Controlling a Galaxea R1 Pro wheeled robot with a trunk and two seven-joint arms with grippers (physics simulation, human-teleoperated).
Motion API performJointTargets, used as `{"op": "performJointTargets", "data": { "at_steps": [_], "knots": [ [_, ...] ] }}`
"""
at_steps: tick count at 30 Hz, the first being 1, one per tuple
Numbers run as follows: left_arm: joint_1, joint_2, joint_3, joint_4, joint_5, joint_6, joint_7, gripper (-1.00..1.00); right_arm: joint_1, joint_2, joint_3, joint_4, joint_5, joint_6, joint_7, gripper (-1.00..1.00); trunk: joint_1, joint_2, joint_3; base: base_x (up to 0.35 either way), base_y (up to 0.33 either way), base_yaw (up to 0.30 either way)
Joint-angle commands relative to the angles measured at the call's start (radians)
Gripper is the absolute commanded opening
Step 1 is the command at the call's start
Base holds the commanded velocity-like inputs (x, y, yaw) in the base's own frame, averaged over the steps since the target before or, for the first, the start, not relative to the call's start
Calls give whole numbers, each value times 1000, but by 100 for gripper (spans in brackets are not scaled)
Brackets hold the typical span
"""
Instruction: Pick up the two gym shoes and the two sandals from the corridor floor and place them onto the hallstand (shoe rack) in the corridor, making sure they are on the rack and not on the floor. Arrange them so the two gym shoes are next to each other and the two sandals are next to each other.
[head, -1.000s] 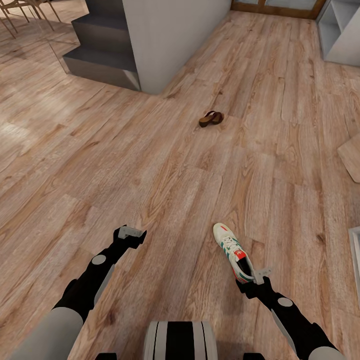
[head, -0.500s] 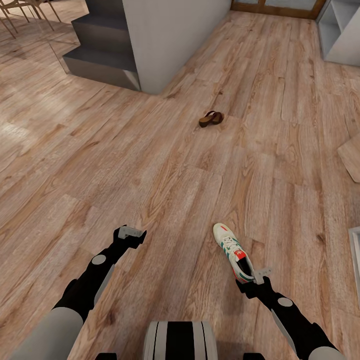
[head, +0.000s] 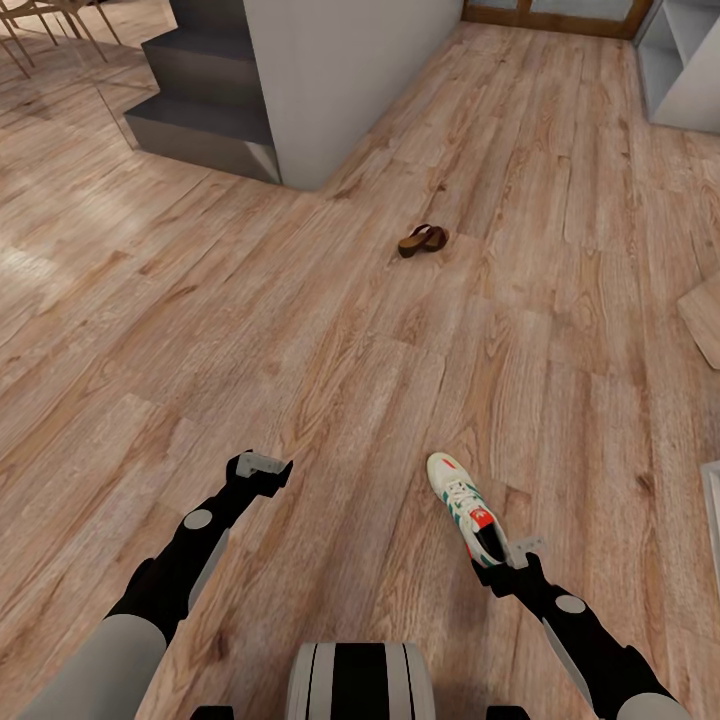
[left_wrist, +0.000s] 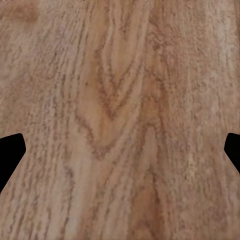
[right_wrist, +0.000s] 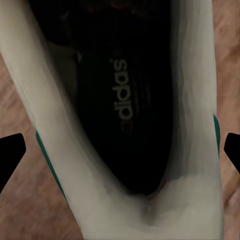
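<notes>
— One gym shoe (head: 467, 505) and one sandal (head: 423, 239): is that all you can find?

— Yes. The gym shoe lies on the corridor floor (head: 300, 330) just ahead of my right gripper (head: 507, 562), toe pointing away from me. The sandal sits well ahead, apart from it, too small to make out its strap.

— Are you holding the shoe?

— No. My right gripper is at its heel, and up close the dark inside (right_wrist: 120, 100) spreads between my two fingertips at the edges; they do not grip the sides.

— And the left gripper (head: 265, 468)?

— Spread wide over bare planks, holding nothing.

— The hallstand?

— A pale-grey unit (head: 680, 60) is cut off at the far right corner; I can't say more
</notes>
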Motion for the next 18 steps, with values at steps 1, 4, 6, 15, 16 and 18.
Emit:
{"op": "performJointTargets", "data": {
  "at_steps": [1,4,6,15,16,18],
  "knots": [
    [0,0,-1,0,-4,-4,0,100,0,-1,2,0,6,-2,1,100,0,0,0,14,0,0],
    [0,0,-1,0,-4,-4,0,100,0,-1,2,0,6,-2,1,100,0,0,0,9,0,0],
    [0,0,-1,0,-4,-4,0,100,0,-1,2,0,6,-2,1,100,0,0,0,4,0,0],
    [0,1,-1,0,-4,-4,0,100,0,-1,2,0,6,-2,2,100,0,0,0,0,0,0],
    [0,1,-1,0,-4,-4,0,100,0,-1,2,0,6,-2,2,100,0,0,0,0,0,0],
    [0,1,-1,0,-4,-4,0,100,0,-1,2,0,6,-2,2,100,0,0,0,0,0,0]
  ]
}}
